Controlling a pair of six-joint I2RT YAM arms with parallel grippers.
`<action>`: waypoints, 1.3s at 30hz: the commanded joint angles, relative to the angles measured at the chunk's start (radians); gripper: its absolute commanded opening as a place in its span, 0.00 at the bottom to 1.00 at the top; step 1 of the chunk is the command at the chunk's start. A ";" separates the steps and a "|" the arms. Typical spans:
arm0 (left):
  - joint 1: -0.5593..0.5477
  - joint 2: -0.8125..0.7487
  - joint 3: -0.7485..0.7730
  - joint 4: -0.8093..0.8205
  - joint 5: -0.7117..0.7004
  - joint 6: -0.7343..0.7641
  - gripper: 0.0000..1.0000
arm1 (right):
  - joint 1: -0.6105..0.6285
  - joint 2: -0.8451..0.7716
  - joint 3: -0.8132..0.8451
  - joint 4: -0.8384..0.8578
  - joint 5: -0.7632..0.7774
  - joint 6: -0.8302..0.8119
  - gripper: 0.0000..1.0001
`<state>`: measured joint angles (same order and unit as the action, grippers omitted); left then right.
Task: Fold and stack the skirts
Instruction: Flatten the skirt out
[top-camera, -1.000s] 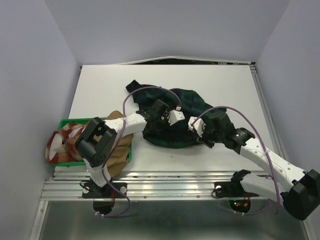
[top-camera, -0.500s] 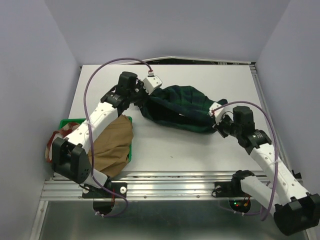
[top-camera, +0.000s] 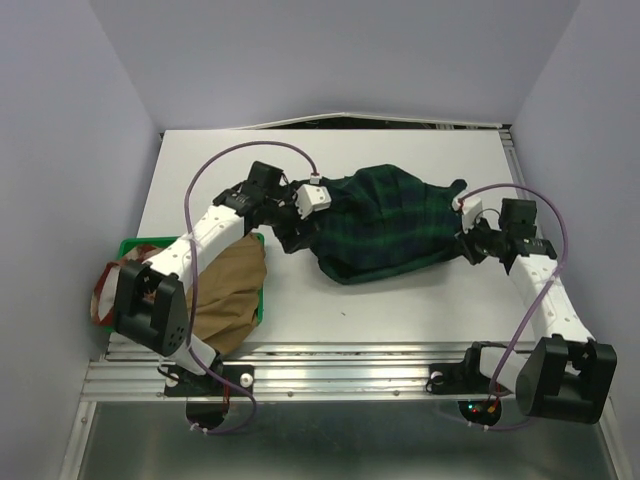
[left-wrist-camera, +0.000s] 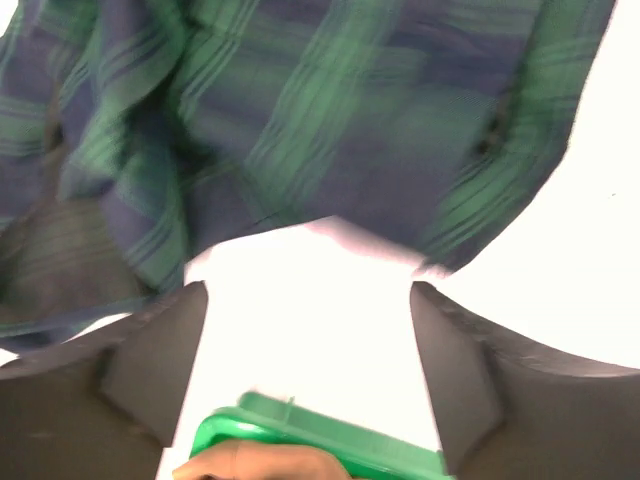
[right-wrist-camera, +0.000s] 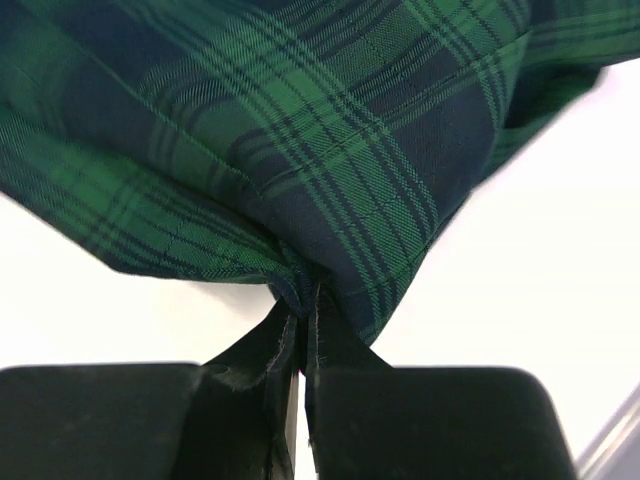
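The dark green-and-navy tartan skirt (top-camera: 390, 225) lies bunched in the middle of the table. My right gripper (top-camera: 463, 243) is shut on its right edge, and the right wrist view shows the cloth (right-wrist-camera: 300, 130) pinched between the closed jaws (right-wrist-camera: 303, 295). My left gripper (top-camera: 297, 228) stands open at the skirt's left edge. In the left wrist view nothing lies between its fingers (left-wrist-camera: 305, 330), and the tartan cloth (left-wrist-camera: 300, 110) hangs just beyond them. The tan-brown skirt (top-camera: 225, 290) lies over the green tray. A bit of the red-and-cream checked skirt (top-camera: 103, 290) shows at the tray's left.
The green plastic tray (top-camera: 135, 243) sits at the near left of the table, and its rim (left-wrist-camera: 330, 445) shows below my left fingers with the tan-brown skirt (left-wrist-camera: 260, 462) against it. A metal rail runs along the table's near edge (top-camera: 340, 365). Walls close in both sides.
My left gripper has opened and let go of the tartan skirt. My right gripper has drawn the skirt's edge to the right, and the cloth now lies further right and wider.
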<state>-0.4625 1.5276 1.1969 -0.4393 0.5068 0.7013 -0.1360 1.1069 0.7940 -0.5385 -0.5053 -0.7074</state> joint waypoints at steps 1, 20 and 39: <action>0.018 -0.096 -0.054 -0.001 0.068 0.049 0.98 | -0.020 0.011 0.053 -0.047 -0.079 -0.038 0.01; -0.134 -0.101 -0.239 0.245 0.090 0.527 0.95 | -0.030 0.028 0.014 -0.044 -0.049 -0.040 0.01; -0.298 0.066 -0.095 0.068 0.046 0.774 0.94 | -0.030 -0.004 -0.058 -0.015 -0.045 -0.027 0.01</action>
<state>-0.7292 1.5810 1.0748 -0.3008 0.5480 1.4097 -0.1577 1.1229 0.7486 -0.5900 -0.5453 -0.7399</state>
